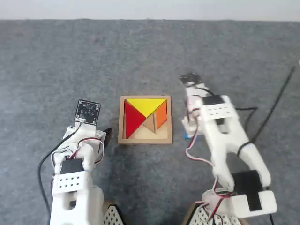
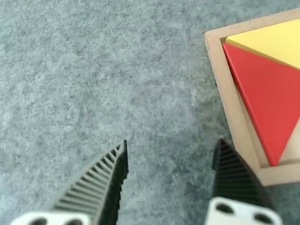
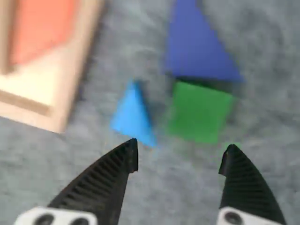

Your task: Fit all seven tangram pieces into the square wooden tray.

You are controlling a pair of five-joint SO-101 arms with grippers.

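Tray (image 1: pixel 145 140): centre of the table, partly filled.
Loose pieces: light blue triangle (image 3: pixel 132 115), green square (image 3: pixel 200 111) and dark blue triangle (image 3: pixel 196 47) on the carpet beside it.
Relation: light blue triangle just ahead of the right gripper (image 3: pixel 183 150), long axis along its reach.
Right gripper: wide, empty, nearer.
Left gripper (image 2: pixel 172 142): wide, empty, beside the tray's left edge.

Tray (image 1: pixel 145 140) lies on the worktop (image 1: pixel 140 56) between left claw (image 2: pixel 172 143) and right claw (image 3: pixel 183 145); right of it, a small triangle (image 3: pixel 132 115), then a square piece (image 3: pixel 200 111) beside a larger triangle (image 3: pixel 197 44)
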